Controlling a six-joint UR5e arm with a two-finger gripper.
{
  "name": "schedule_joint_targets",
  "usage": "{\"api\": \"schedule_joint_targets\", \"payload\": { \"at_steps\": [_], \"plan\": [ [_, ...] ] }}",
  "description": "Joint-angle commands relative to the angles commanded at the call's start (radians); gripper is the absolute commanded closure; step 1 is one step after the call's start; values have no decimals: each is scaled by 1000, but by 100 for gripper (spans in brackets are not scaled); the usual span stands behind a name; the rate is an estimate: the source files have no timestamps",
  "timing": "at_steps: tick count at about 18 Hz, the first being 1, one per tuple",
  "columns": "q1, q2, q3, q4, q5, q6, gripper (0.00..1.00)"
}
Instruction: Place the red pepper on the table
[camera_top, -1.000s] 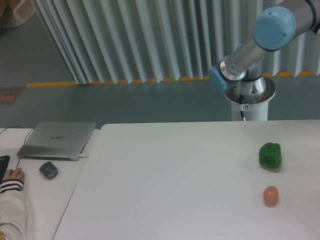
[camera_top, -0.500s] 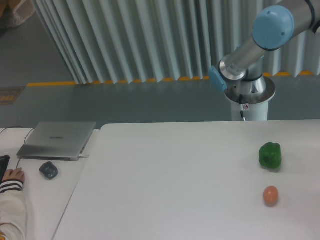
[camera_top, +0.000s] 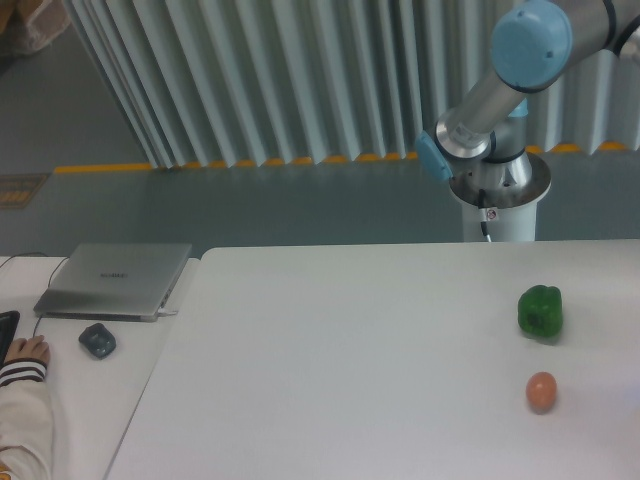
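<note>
I see the white table carrying a green pepper near its right edge, with a small orange-pink egg-shaped thing lying just in front of it, apart.

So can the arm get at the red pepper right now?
Probably not, as far as this view shows: no red pepper is in view. The table holds only a green pepper and a small orange egg-shaped thing. The gripper is out of frame, so whether it already holds the pepper cannot be told.

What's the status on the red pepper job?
Gripper out of frame. Red pepper not visible. Large white table holds green bell pepper and small orange egg-shaped thing.
</note>
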Motion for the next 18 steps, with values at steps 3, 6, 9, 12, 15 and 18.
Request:
{"api": "schedule_joint_targets", "payload": {
  "at_steps": [3,6,9,12,15,18],
  "plan": [
    [0,43,-8,-120,-124,-101,53],
    [-17,92,-49,-138,-149,-128,53],
    [-25,127,-52,-221,-170,-144,53],
    [-12,160,-46,-295,-232,-154,54],
    [-14,183,-40,-362,-255,-219,54],
    [-78,218,-48,-422,-261,-351,54]
  ]
}}
